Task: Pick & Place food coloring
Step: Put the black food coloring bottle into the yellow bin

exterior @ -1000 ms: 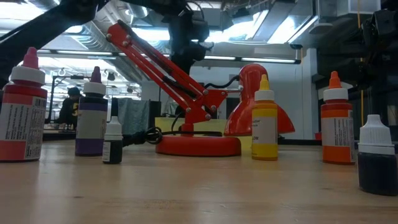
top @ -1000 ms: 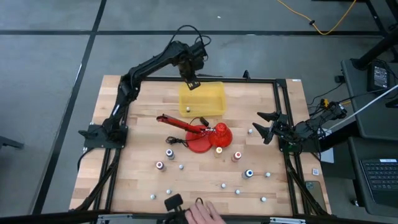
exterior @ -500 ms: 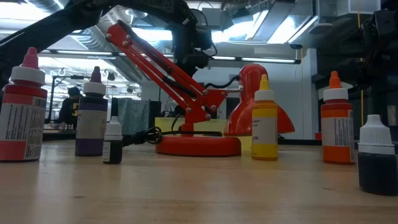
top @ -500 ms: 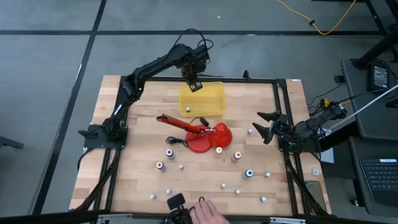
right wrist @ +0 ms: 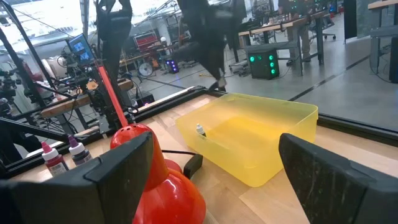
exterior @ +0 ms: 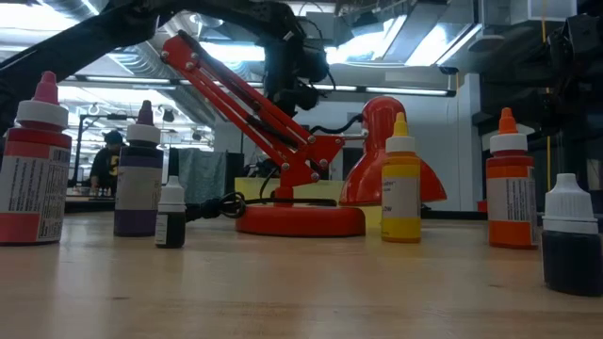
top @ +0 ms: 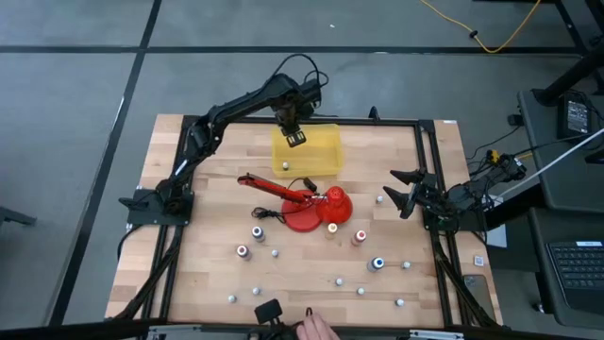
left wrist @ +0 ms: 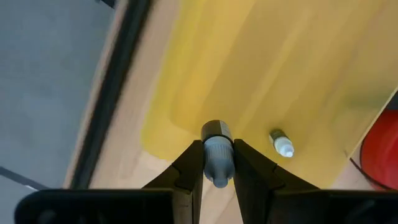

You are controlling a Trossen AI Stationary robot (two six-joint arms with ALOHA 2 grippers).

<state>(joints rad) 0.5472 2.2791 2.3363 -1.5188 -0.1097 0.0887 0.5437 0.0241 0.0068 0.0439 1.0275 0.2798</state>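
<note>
The larger food coloring bottles stand on the table near a red desk lamp (top: 307, 201): purple (top: 258, 232), dark red (top: 243, 250), yellow (top: 331, 227), orange-red (top: 360, 236) and blue (top: 378, 263). My left gripper (top: 295, 135) hangs over the far left part of a yellow bin (top: 321, 156), shut on a small grey-capped dropper bottle (left wrist: 216, 152). Another small bottle (left wrist: 281, 143) lies on the bin's floor. My right gripper (top: 404, 192) waits, open, near the table's right edge. My left gripper pinches the small dropper bottle between its two fingers (left wrist: 190, 165), one on each side of its grey cap (left wrist: 217, 163). The fingers point down from above. The bottle is lifted clear, over the bin's floor near its corner.
Several tiny bottles lie scattered over the near half of the table, such as one (top: 339, 280) and one (top: 231, 298). The lamp's arm (top: 269, 186) stretches left just in front of the bin. A person's hand (top: 316, 330) shows at the near edge.
My left gripper has moved down a little over the bin, still shut on the small bottle. The person's hand at the near edge has drawn back.
</note>
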